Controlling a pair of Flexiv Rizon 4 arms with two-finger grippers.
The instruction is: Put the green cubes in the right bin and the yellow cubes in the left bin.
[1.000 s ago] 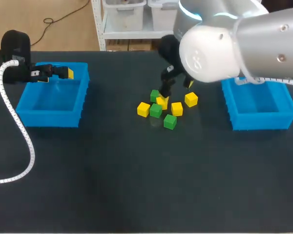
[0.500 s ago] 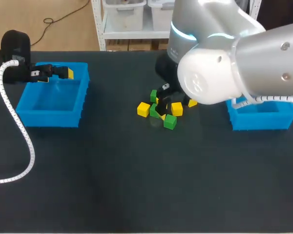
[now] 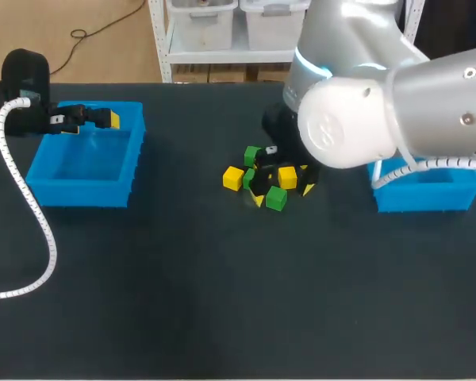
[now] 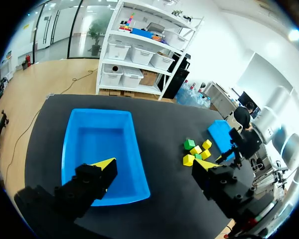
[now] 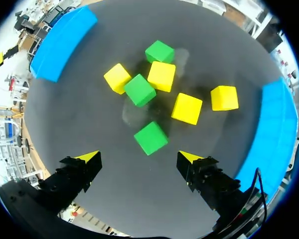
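Observation:
Several green and yellow cubes lie clustered mid-table. In the right wrist view the nearest green cube (image 5: 150,138) sits just ahead of my open right gripper (image 5: 139,158), in line with the gap and touching neither finger. Beyond it lie a green cube (image 5: 139,90), yellow cubes (image 5: 187,108) (image 5: 161,75) and others. From above, my right gripper (image 3: 284,193) is low over the cluster, beside that green cube (image 3: 276,198); the arm hides some cubes. My left gripper (image 3: 107,119) (image 4: 154,167) hangs open and empty over the left bin (image 3: 79,171).
The right bin (image 3: 424,194) stands at the table's right, partly behind my right arm. In the left wrist view the left bin (image 4: 99,144) lies under the gripper, with the cube cluster (image 4: 197,152) further off. Dark tabletop spreads in front of the cubes.
My right arm has moved nearer and lower, bringing its open gripper down over the cube cluster around the front green cube. The left arm has stayed still.

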